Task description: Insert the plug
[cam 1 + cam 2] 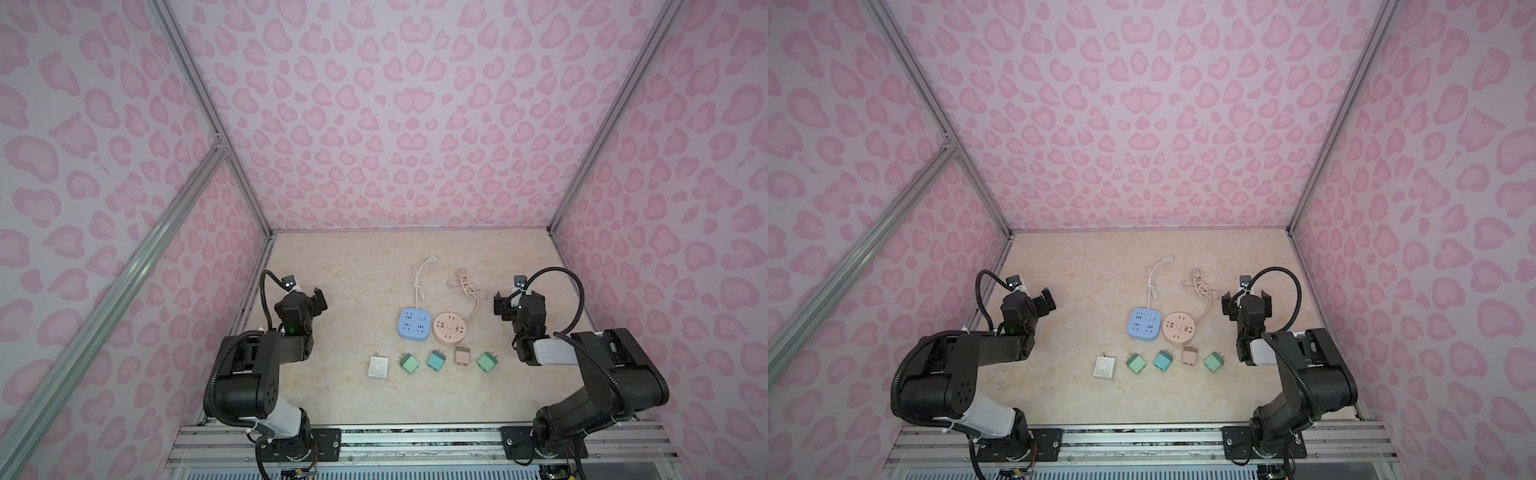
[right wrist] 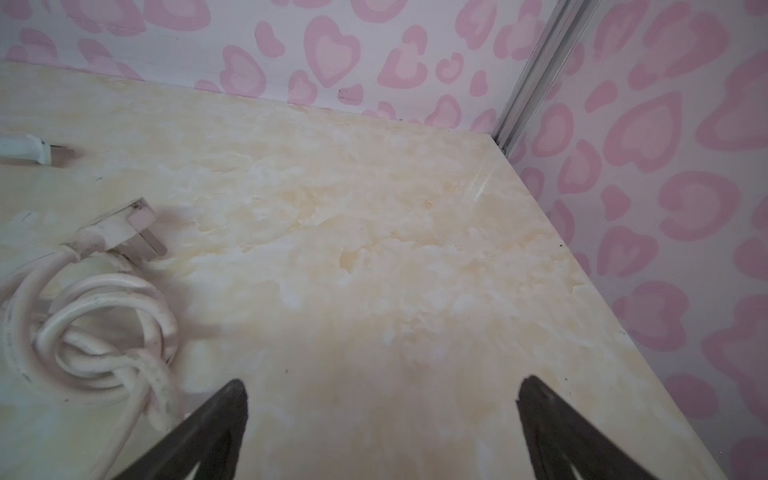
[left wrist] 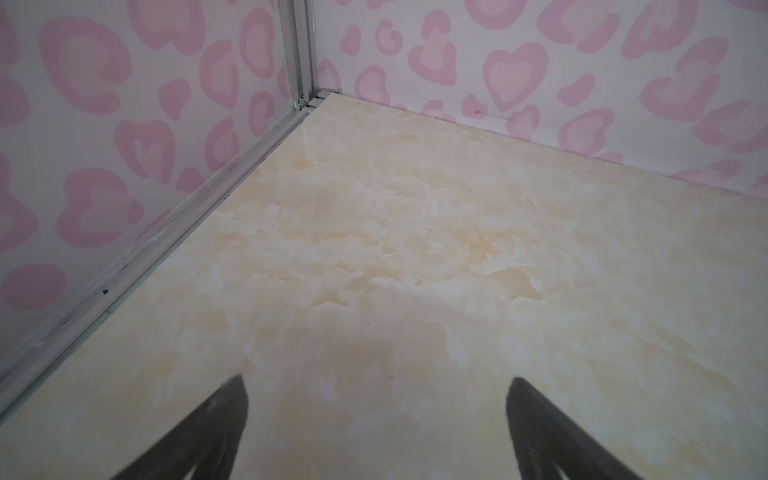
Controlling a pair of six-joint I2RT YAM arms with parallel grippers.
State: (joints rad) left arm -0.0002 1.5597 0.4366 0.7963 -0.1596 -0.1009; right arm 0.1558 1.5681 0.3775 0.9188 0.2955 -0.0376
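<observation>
Pink heart-patterned walls [image 1: 395, 124] were seen around a marbled table [image 1: 332, 399]. The left arm [image 1: 249, 374] was raised over the left edge and the right arm [image 1: 615, 374] over the right edge.

The left gripper [image 3: 376, 379] was found wide open and empty. In its wrist view only bare table and the far left corner were seen between its fingers [image 3: 224, 415]. The right gripper [image 2: 383, 380] was likewise spread wide with nothing held. A knotted pink cord [image 2: 104, 332] was seen on the table just beside one of its fingers [image 2: 216, 419].

Near the table's centre a blue strip [image 1: 414, 324] and a round pink strip [image 1: 449, 328] were laid side by side, almost touching, between the two grippers and apart from both. A white cord [image 1: 417, 282] was run from the blue strip toward the far edge.

Between the strips and the near edge, five plugs were set in a row, apart from one another: a white plug [image 1: 378, 367], a green plug [image 1: 409, 362], a teal plug [image 1: 436, 360], a pink plug [image 1: 462, 355] and a second green plug [image 1: 486, 362]. All were left lying on the table, none inserted. The white plug was placed nearest the left gripper and the second green plug nearest the right gripper, each well apart from its gripper and nearer the near edge.
</observation>
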